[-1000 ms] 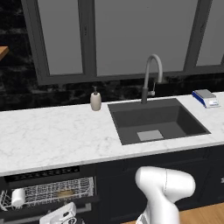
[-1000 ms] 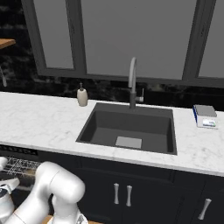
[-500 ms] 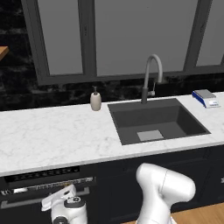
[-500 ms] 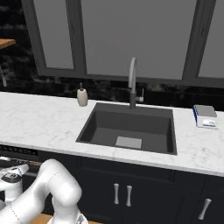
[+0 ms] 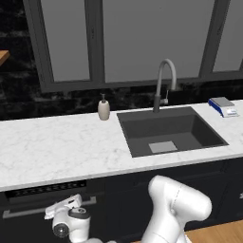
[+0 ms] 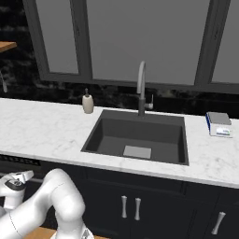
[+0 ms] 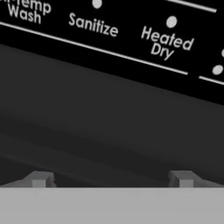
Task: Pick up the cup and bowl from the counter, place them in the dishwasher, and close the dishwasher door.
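Dishwasher door (image 5: 42,209) under the worktop (image 5: 61,147), left of the sink (image 5: 168,133), looks nearly shut (closing step). Gripper (image 7: 111,178) spread wide, empty, facing the panel; needs a final push.

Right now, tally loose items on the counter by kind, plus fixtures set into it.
Soap dispenser: 1
Small blue-and-white scale-like device, identity unclear: 1
Sink: 1
Faucet: 1
Cups on the counter: 0
Bowls on the counter: 0
Total: 4
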